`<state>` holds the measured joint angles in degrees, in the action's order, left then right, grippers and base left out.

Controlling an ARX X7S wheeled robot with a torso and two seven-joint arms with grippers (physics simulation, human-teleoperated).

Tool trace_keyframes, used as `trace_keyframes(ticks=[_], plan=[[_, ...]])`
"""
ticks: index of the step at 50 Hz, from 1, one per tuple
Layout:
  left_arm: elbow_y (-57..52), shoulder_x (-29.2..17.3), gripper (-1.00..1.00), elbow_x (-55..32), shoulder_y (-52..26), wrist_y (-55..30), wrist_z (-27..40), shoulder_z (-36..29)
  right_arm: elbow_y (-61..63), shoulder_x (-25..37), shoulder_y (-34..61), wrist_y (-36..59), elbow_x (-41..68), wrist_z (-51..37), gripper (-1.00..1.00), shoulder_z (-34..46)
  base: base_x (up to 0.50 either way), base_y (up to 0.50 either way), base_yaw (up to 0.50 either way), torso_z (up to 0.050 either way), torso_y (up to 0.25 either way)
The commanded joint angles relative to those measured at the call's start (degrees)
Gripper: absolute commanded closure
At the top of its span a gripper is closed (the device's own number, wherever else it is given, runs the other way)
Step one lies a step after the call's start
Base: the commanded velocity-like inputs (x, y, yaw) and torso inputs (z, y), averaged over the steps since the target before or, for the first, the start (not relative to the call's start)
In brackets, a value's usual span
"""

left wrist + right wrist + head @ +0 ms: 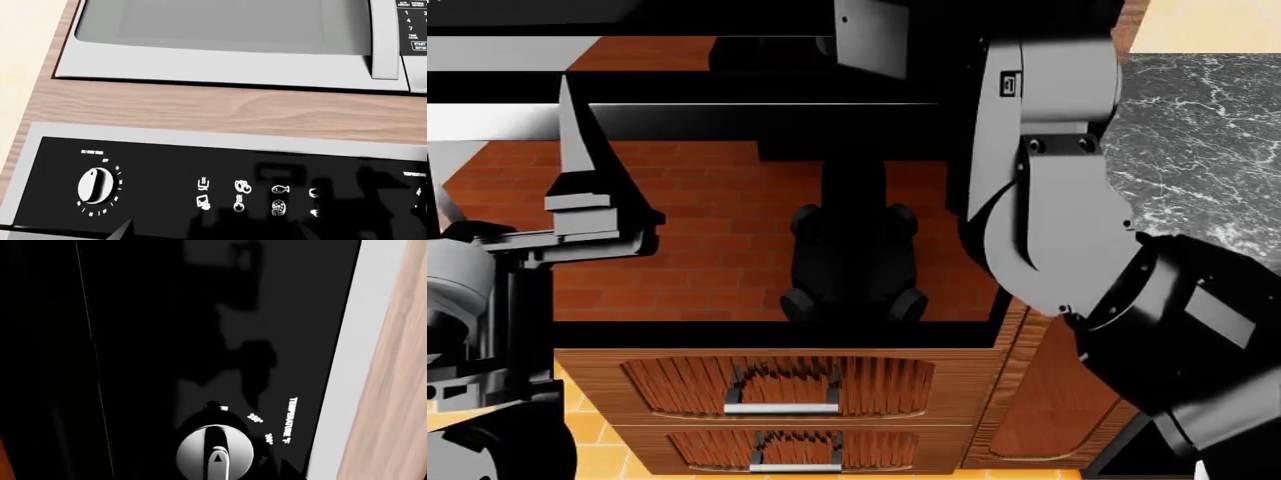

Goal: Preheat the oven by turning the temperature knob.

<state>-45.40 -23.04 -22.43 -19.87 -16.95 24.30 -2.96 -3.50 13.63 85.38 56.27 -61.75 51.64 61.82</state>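
We are closing on the oven point(167, 340) temperature knob point(215, 454); next we must seat the right tool on it. Neither tool's state shows.

A microwave point(227, 40) sits above the oven point(220, 190) control panel; two drawers point(781, 385) lie stacked below the oven door.

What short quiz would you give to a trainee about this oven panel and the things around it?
1. True or false: the temperature knob is silver on a black control panel.
2. Which appliance sits above the panel: A dishwasher, B microwave, C toaster?
3. Fill in: below the oven door, the head view shows two ribbed wooden ____.

Key: 1 true; 2 B; 3 drawers.
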Motion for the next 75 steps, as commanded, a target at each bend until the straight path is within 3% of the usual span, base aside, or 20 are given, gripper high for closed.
trace_keyframes(ticks=[1,48,49,75], plan=[[0.1,-0.1,-1.0,0.1,-0.1,0.1,0.2,-0.2,0.3,0.2,-0.6,-0.2,0.5,-0.1,-1.0,-0.2,0.0,0.0,0.0,0.0,0.0],[0.6,-0.7,-1.0,-0.2,0.0,0.8,0.7,-1.0,-1.5,1.7,0.5,-0.5,0.4,-0.4,-1.0,-0.7,0.0,0.0,0.0,0.0,0.0],[0.6,-0.7,-1.0,-0.1,0.0,0.8,0.7,-1.0,-1.7,1.6,0.6,-0.6,0.3,-0.8,1.0,-0.6,0.0,0.0,0.0,0.0,0.0],[0.5,-1.1,-1.0,-0.2,-0.1,0.7,1.0,-1.6,-0.7,2.0,0.6,-2.0,0.7,-1.9,1.0,-0.7,0.0,0.0,0.0,0.0,0.0]])
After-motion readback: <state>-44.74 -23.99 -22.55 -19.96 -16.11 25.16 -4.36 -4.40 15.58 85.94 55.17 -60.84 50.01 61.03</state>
